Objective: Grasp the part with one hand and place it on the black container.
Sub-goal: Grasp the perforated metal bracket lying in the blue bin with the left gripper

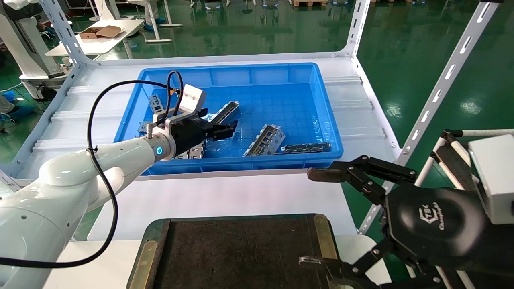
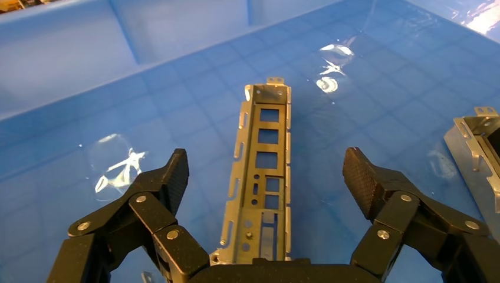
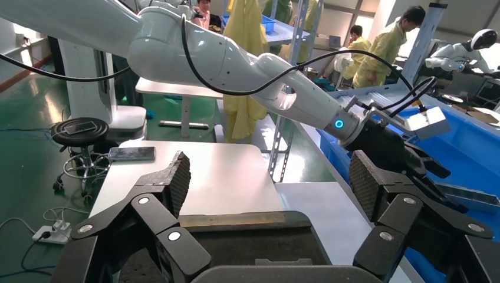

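The part [image 1: 227,110], a long narrow silver-grey channel with rectangular cut-outs, lies flat on the floor of the blue bin [image 1: 281,72]. My left gripper [image 1: 225,130] is inside the bin, low over the part's near end. In the left wrist view the part [image 2: 263,147] runs lengthwise between the open fingers [image 2: 175,177] of the left gripper [image 2: 268,172]; the pads stand well clear of its sides. The black container [image 1: 237,257] lies at the table's near edge. My right gripper [image 1: 315,218] is open and empty beside the container's right edge strip.
A shorter, wider perforated bracket [image 1: 265,139], a flat slotted plate [image 1: 307,147] and more metal pieces [image 1: 156,102] lie in the bin. White shelf uprights [image 1: 441,84] rise at the right. White table surface [image 1: 241,192] separates the bin from the container [image 3: 247,247].
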